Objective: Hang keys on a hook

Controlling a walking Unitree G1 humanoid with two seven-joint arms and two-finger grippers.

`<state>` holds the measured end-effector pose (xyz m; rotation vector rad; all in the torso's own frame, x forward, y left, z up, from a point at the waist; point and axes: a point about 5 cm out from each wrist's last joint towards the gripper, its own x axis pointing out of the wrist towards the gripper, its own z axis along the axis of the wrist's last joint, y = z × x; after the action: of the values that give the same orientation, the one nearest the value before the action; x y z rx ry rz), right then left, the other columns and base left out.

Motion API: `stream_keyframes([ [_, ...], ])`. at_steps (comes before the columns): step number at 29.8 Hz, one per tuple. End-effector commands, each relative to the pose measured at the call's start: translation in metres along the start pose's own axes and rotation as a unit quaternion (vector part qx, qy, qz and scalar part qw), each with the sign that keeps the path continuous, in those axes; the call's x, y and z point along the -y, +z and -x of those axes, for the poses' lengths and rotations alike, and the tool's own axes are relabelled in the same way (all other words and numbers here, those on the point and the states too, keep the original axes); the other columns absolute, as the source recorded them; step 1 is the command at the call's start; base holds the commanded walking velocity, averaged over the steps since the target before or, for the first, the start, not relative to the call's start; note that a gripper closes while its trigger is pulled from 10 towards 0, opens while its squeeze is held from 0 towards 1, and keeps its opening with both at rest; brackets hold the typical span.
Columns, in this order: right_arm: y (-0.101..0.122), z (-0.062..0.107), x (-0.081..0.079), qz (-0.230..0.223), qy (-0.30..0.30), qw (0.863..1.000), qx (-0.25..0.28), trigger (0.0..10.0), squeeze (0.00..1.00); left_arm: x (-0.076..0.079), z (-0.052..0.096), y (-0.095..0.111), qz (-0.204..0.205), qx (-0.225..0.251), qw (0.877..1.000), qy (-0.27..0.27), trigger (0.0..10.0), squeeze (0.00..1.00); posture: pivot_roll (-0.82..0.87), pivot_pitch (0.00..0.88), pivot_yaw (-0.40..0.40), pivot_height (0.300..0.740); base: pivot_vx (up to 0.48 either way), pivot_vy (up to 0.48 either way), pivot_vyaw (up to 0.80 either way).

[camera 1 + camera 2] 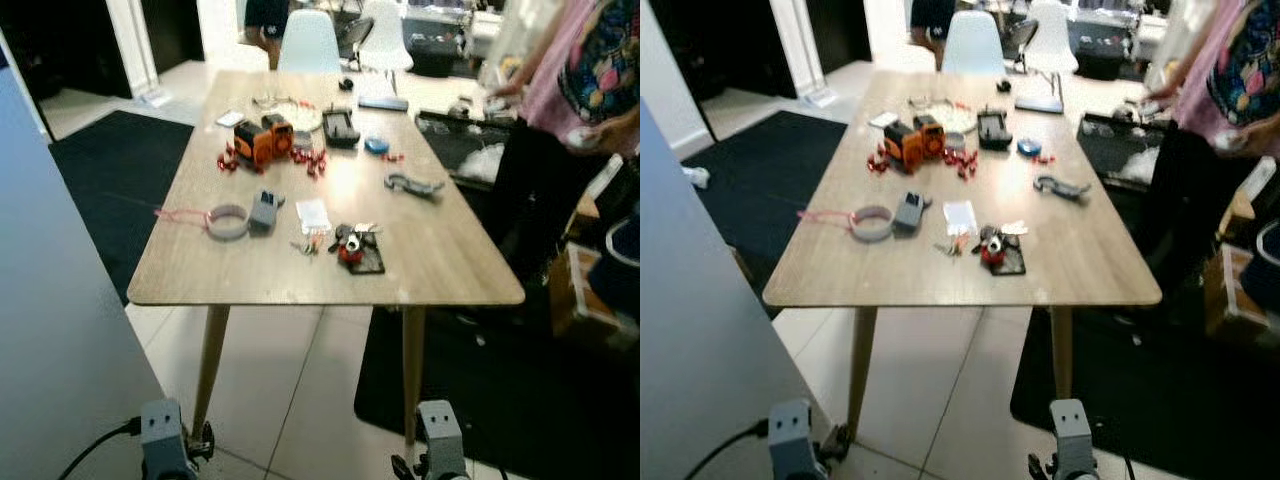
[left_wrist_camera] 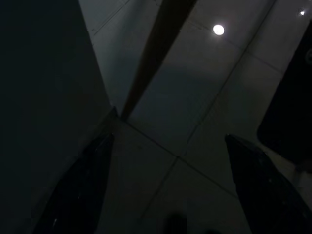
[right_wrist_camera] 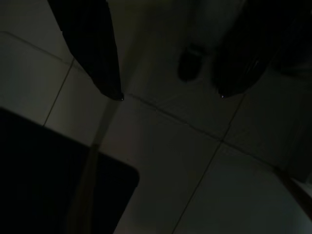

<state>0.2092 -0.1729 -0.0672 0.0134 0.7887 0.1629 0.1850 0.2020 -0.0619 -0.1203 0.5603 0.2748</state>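
Near the centre of the head views, a bit toward the near edge of the wooden table point(image 1: 440, 270), sits what looks like the keys point(image 1: 352, 243): a small bunch with a red fob, lying partly on a dark flat thing, with a white card point(image 1: 313, 214) just to its left. Both arms hang low at the bottom of the frame. The left gripper point(image 2: 168, 195) and right gripper point(image 3: 168, 95) each have their fingers spread apart with nothing between them, just dim floor tiles underneath. A grey hook-shaped thing lies on the table, beyond the keys and to the right, but it's blurry, so that's risk number one: the robot may have to make sure of it. Risk two is the clutter. A grey tape roll point(image 1: 228, 221), a grey gadget point(image 1: 264, 210) and an orange toy vehicle point(image 1: 262, 139) with red bits around it all sit close enough that a sloppy reach could grab or shove the wrong thing. A flat bunch of keys could also slip out of two long fingers. A person point(image 1: 590, 90) stands at the right edge, so swinging wide is dicey. No readable writing or brands; it's too blurry.
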Motion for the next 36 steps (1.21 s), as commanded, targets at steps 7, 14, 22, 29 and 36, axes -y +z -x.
stream_keyframes([
  [7,-0.0101,0.0041,0.0067,-0.006,-0.011,1.000,-0.016,10.0,0.00,0.0063,-0.0024,-0.0013,-0.014,-0.020,1.000,-0.010,10.0,0.00,0.08,0.057,-0.052,0.740,0.000,-0.069,0.00],
  [14,-0.0092,0.0040,0.0079,-0.005,-0.013,1.000,-0.016,10.0,0.00,0.0086,-0.0045,0.0025,-0.028,-0.015,0.999,-0.018,10.0,0.00,0.08,0.059,-0.049,0.740,0.000,0.000,0.00],
  [22,-0.0105,0.0045,0.0081,-0.006,-0.013,1.000,-0.017,10.0,0.00,0.0069,-0.0055,0.0053,-0.022,-0.010,1.000,-0.014,10.0,0.00,0.08,0.053,-0.047,0.740,0.000,0.000,0.00],
  [29,-0.0107,0.0044,0.0076,-0.005,-0.012,1.000,-0.018,10.0,0.00,0.0052,-0.0054,0.0053,-0.018,-0.011,1.000,-0.016,10.0,0.00,0.08,0.047,-0.044,0.740,0.073,0.000,0.00],
  [36,-0.0112,0.0045,0.0072,-0.005,-0.011,1.000,-0.018,10.0,0.00,0.0046,-0.0049,0.0044,-0.015,-0.012,1.000,-0.015,10.0,0.00,0.08,0.042,-0.044,0.740,0.272,0.000,0.00],
])
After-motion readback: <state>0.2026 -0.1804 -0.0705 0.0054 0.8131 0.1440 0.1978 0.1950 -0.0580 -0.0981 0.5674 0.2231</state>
